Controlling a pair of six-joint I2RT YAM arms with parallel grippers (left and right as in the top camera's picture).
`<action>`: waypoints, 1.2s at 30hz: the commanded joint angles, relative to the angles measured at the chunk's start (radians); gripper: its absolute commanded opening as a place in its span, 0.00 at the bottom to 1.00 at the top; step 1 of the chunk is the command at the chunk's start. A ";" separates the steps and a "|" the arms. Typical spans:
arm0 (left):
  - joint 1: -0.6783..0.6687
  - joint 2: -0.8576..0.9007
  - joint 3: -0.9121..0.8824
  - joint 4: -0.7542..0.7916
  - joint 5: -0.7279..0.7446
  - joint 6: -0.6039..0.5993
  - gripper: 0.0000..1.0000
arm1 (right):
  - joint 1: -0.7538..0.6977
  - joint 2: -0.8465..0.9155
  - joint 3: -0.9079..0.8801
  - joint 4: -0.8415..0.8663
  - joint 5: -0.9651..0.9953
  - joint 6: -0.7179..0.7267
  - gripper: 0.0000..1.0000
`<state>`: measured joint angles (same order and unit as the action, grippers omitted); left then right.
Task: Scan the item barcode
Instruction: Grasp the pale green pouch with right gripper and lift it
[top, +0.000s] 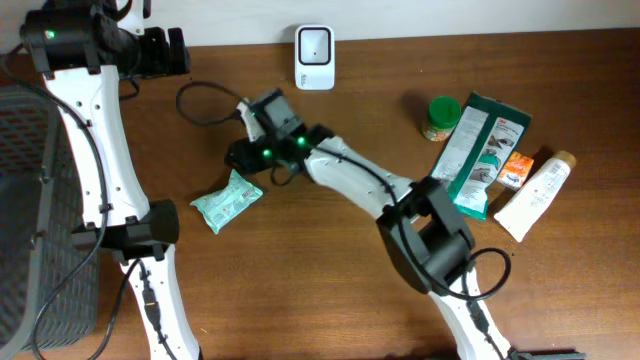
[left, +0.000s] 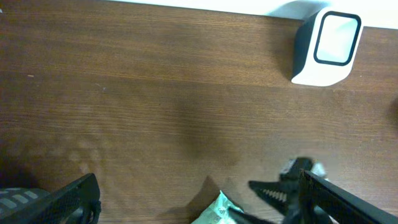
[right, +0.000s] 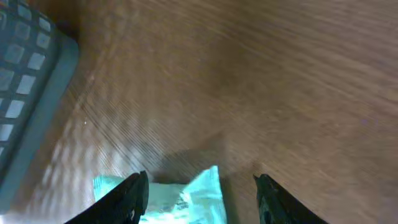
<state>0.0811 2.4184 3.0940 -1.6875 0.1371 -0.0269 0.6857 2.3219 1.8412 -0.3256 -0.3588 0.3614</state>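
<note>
Packet (top: 227, 200) lies flat on the bench (top: 300, 310), down-left of the scanner (top: 314, 55).
Right hand (right: 199, 180) reaches low over its corner, fingers half-spread and not pinching; left hand (left: 199, 202) hovers wide left of the scanner.

Overhead is evenly bright and sharp. At the left wrist, the white scanner (left: 328, 46) glares, with a soft shadow on the surface (left: 124, 93) below-left of it. The right wrist view is blur-smeared.
</note>
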 joint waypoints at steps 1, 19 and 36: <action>0.005 0.005 0.009 0.000 -0.007 0.001 0.99 | 0.054 -0.007 -0.034 0.093 0.129 0.022 0.50; 0.005 0.005 0.009 0.000 -0.007 0.001 0.99 | -0.157 -0.106 0.030 -0.673 -0.174 -0.418 0.48; 0.005 0.005 0.009 0.000 -0.007 0.001 0.99 | 0.070 0.060 0.008 -0.459 -0.076 -0.327 0.04</action>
<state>0.0811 2.4184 3.0940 -1.6875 0.1371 -0.0269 0.7788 2.3482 1.8511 -0.7895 -0.5323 -0.0429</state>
